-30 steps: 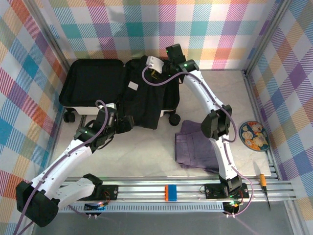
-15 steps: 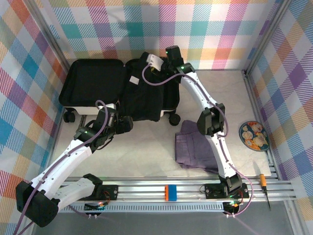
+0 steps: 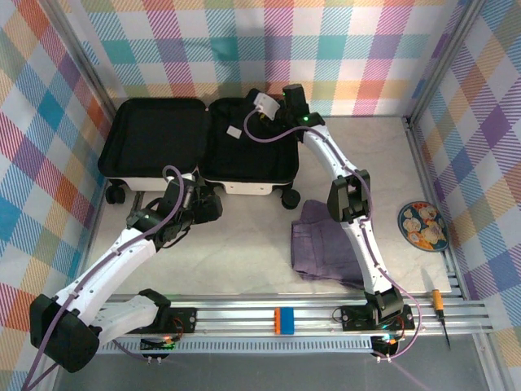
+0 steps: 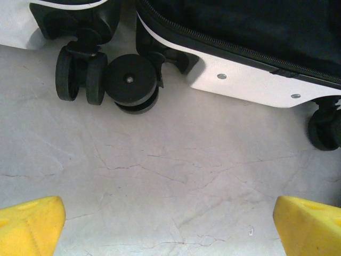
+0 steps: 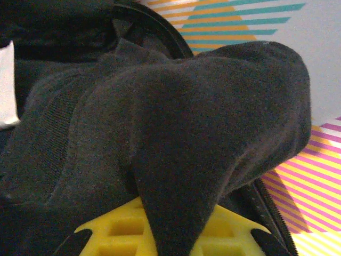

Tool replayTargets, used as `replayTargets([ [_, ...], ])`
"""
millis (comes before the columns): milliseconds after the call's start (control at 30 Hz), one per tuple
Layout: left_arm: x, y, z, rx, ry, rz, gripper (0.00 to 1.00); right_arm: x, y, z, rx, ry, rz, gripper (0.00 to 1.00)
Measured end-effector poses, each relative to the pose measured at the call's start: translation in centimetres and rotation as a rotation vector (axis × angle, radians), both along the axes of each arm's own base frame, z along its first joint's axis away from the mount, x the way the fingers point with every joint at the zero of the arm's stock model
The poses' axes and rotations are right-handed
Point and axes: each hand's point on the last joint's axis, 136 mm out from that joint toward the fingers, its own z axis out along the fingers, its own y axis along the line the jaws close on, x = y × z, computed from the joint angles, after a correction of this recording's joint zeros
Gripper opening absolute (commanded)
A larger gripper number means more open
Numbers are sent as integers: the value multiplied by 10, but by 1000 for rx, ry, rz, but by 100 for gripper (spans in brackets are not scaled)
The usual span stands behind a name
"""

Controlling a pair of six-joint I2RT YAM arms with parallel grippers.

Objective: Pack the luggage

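Presently the black garment (image 5: 160, 133) is clamped in the right hand (image 3: 259, 110) inside the luggage (image 3: 244, 186), the left hand (image 4: 170, 224) is spread apart, and release is judged due next.

smooth plastic luggage (image 4: 240, 85), fuzzy black cloth (image 5: 160, 133)

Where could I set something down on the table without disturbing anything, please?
Bare table lies between the luggage, the purple garment and the front rail; another patch lies beyond the plate. Crowded: the near right, around plate and screwdriver.
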Motion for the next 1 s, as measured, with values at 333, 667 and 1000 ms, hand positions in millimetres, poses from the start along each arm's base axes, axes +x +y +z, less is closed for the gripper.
replayTargets([
  [333,1,-1,-4,5,11,0,100,14,5,-7,71,-24,-18,20],
  [667,2,-1,-6,8,20,-2,100,23,8,4,171,-36,-60,81],
  [1000,4,-3,-2,5,14,-2,100,32,-1,21,267,-18,-169,93],
])
